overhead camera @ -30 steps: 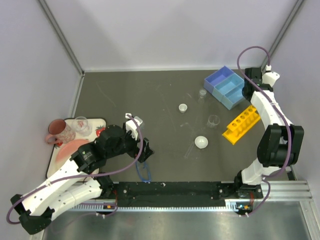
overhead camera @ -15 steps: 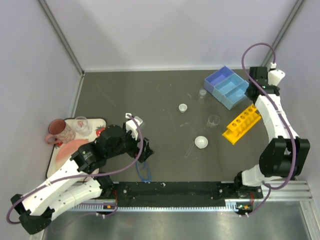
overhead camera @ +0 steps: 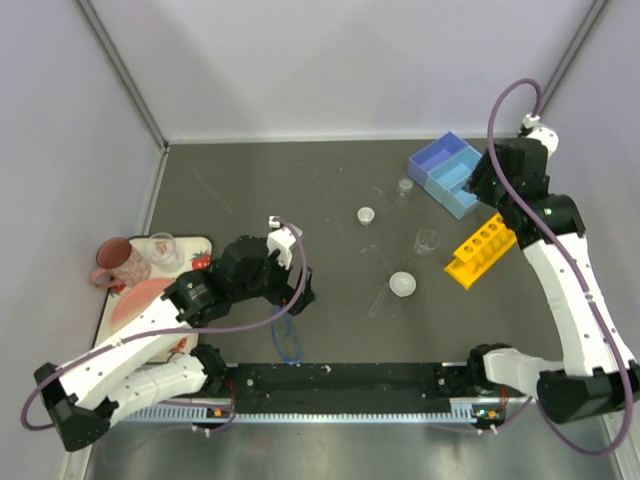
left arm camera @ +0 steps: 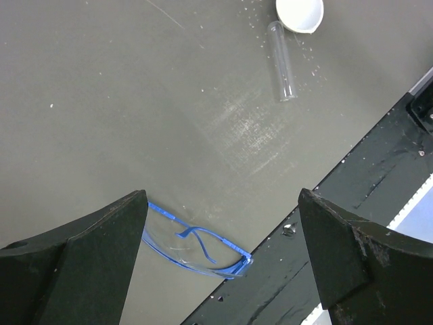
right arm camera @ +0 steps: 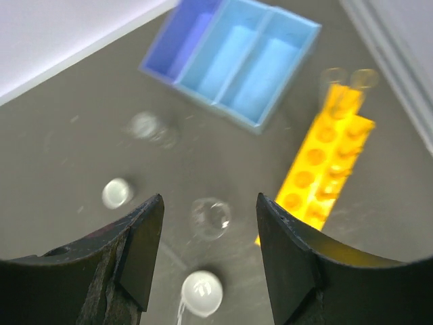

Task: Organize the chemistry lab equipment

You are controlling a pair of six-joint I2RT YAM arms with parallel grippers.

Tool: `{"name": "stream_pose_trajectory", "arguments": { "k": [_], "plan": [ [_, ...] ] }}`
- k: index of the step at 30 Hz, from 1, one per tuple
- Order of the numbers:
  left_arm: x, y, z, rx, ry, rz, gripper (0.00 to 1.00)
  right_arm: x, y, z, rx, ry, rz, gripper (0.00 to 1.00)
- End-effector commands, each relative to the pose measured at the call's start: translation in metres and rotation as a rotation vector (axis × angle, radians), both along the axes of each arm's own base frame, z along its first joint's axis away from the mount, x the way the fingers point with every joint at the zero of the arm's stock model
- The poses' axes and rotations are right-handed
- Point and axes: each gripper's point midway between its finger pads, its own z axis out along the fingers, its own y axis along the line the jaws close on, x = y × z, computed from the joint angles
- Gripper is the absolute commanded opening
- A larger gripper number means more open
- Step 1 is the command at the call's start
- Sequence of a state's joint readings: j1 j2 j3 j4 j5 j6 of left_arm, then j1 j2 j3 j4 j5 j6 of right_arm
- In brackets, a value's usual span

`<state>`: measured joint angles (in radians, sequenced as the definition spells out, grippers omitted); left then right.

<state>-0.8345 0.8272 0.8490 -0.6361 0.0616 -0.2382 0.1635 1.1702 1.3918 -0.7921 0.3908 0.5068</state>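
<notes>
The blue-framed goggles (overhead camera: 288, 340) (left arm camera: 196, 247) lie by the near rail. My left gripper (overhead camera: 298, 290) (left arm camera: 223, 196) hangs open just above and behind them. A thin clear tube (overhead camera: 380, 298) (left arm camera: 282, 61) lies beside a white dish (overhead camera: 403, 284) (right arm camera: 201, 292). A second dish (overhead camera: 366, 215) (right arm camera: 116, 193) and two clear beakers (overhead camera: 427, 241) (right arm camera: 210, 218), (overhead camera: 405, 187) (right arm camera: 150, 127) stand mid-table. My right gripper (overhead camera: 483, 188) (right arm camera: 210, 200) is open and empty, raised near the light-blue tray (overhead camera: 450, 172) (right arm camera: 237, 57) and the yellow rack (overhead camera: 482, 248) (right arm camera: 325, 162).
At the left edge a white board printed with strawberries carries a pink plate (overhead camera: 140, 298), a dark-pink mug (overhead camera: 122, 262) and a clear cup (overhead camera: 162, 248). A black rail (overhead camera: 350, 380) runs along the near edge. Walls close in the back and sides.
My right arm has risen from the tray's right side and its jaws have spread wider. My left arm has shifted a little right, towards the goggles.
</notes>
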Motion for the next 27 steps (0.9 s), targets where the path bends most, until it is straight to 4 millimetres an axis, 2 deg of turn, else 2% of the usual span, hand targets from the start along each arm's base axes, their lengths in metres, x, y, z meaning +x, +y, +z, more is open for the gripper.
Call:
{"name": "stream_pose_trajectory", "arguments": {
  "k": [1, 2, 4, 6, 7, 8, 9, 14, 15, 21, 23, 27],
  "plan": [
    [0.018, -0.018, 0.004, -0.018, 0.007, 0.027, 0.99, -0.025, 0.055, 0.025, 0.064, -0.040, 0.253, 0.58],
    [0.020, -0.021, 0.000, -0.014, 0.019, 0.030, 0.98, -0.032, 0.068, 0.024, 0.064, -0.039, 0.306, 0.57],
    [0.027, -0.032, -0.011, -0.007, 0.050, 0.034, 0.98, -0.044, 0.080, 0.025, 0.063, -0.041, 0.360, 0.57],
    [0.030, -0.044, -0.018, -0.015, 0.079, 0.031, 0.98, -0.054, 0.088, 0.017, 0.053, -0.025, 0.392, 0.57],
    [0.031, -0.052, -0.031, 0.009, 0.108, 0.022, 0.98, -0.060, 0.087, 0.019, 0.060, -0.040, 0.398, 0.57],
    [0.036, -0.059, -0.033, 0.007, 0.102, 0.029, 0.98, -0.064, 0.088, 0.009, 0.061, -0.020, 0.405, 0.57],
    [0.041, -0.067, -0.045, 0.034, 0.126, 0.036, 0.98, -0.067, 0.088, 0.007, 0.061, -0.020, 0.409, 0.57],
    [0.053, -0.099, -0.070, 0.110, 0.206, 0.050, 0.93, -0.084, 0.084, -0.006, 0.070, -0.019, 0.422, 0.57],
    [0.061, -0.108, -0.076, 0.120, 0.207, 0.064, 0.91, -0.087, 0.085, -0.008, 0.072, -0.013, 0.434, 0.57],
    [0.067, -0.146, -0.092, 0.137, 0.231, 0.038, 0.86, -0.100, 0.080, -0.023, 0.067, 0.007, 0.443, 0.57],
    [0.069, -0.157, -0.092, 0.131, 0.233, 0.033, 0.81, -0.102, 0.079, -0.029, 0.060, 0.017, 0.444, 0.57],
    [0.063, -0.174, -0.106, 0.153, 0.257, 0.013, 0.78, -0.105, 0.075, -0.033, 0.050, 0.021, 0.440, 0.57]
  ]
}}
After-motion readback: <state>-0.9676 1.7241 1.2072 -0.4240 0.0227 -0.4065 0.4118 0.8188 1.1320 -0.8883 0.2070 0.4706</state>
